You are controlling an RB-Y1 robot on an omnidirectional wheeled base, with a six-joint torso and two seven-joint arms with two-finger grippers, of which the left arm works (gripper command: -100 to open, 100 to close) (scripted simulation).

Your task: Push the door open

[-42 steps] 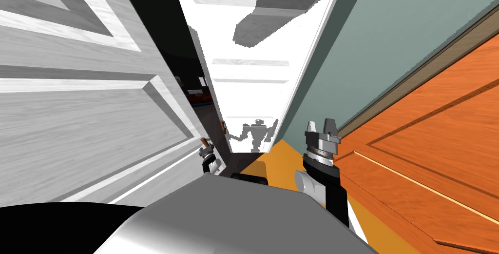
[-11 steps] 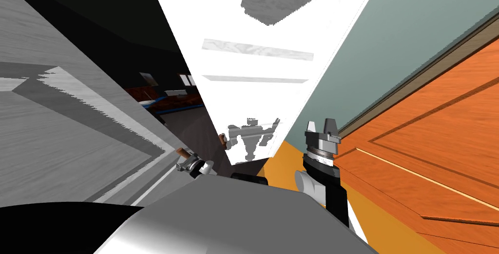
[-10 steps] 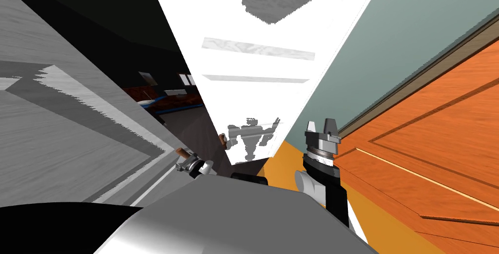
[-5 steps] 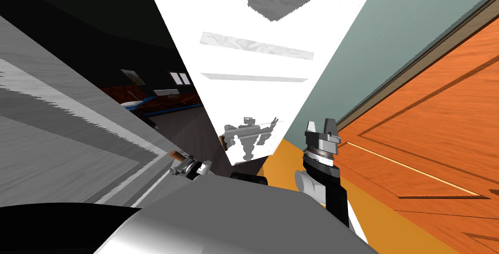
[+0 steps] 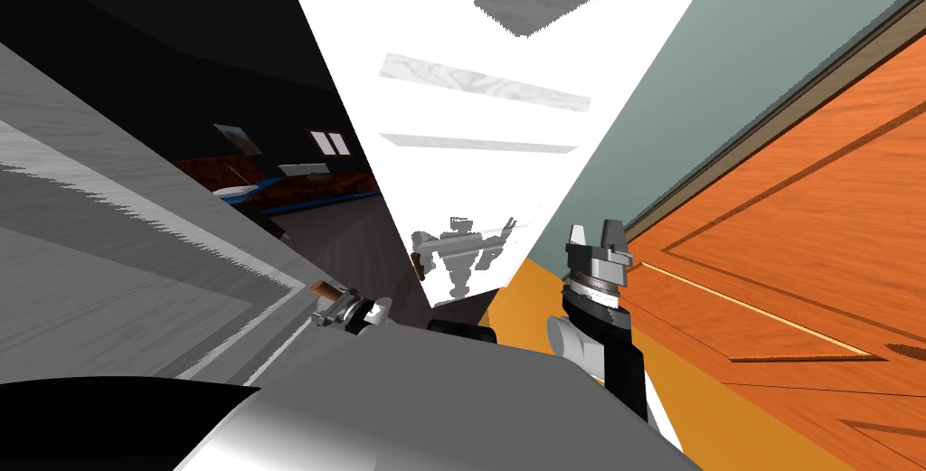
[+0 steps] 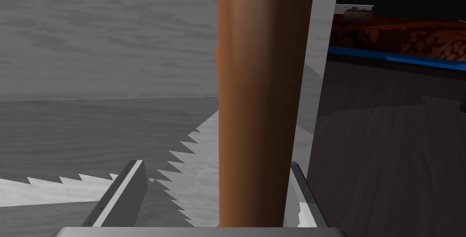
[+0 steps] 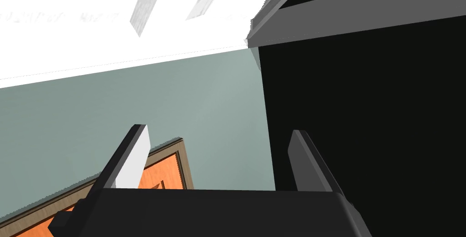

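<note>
A grey panelled door (image 5: 136,249) slants across the left of the head view, swung away from a white door leaf (image 5: 479,176) in the middle. A dark gap lies between them. My left gripper (image 5: 327,297) is at the grey door's brown handle (image 5: 322,289). In the left wrist view the handle (image 6: 259,88) stands as a thick brown bar between the open fingers of that gripper (image 6: 216,168), against one finger (image 6: 302,189) and apart from the other. The grey door (image 6: 91,66) fills the left of the space behind. My right gripper (image 5: 597,232) is raised beside the chest, open and holding nothing.
Through the gap a dim room shows a dark floor (image 6: 387,148), a bed (image 6: 400,34) with a brown patterned cover and blue edge, and a window (image 5: 327,141). The white leaf carries its own small brown handle (image 5: 417,263). A grey-green wall (image 5: 723,68) and an orange panelled door (image 5: 796,249) stand right.
The grey door has swung further to the left and the gap has widened. My left gripper has moved left with the handle. The right arm has stayed put.
</note>
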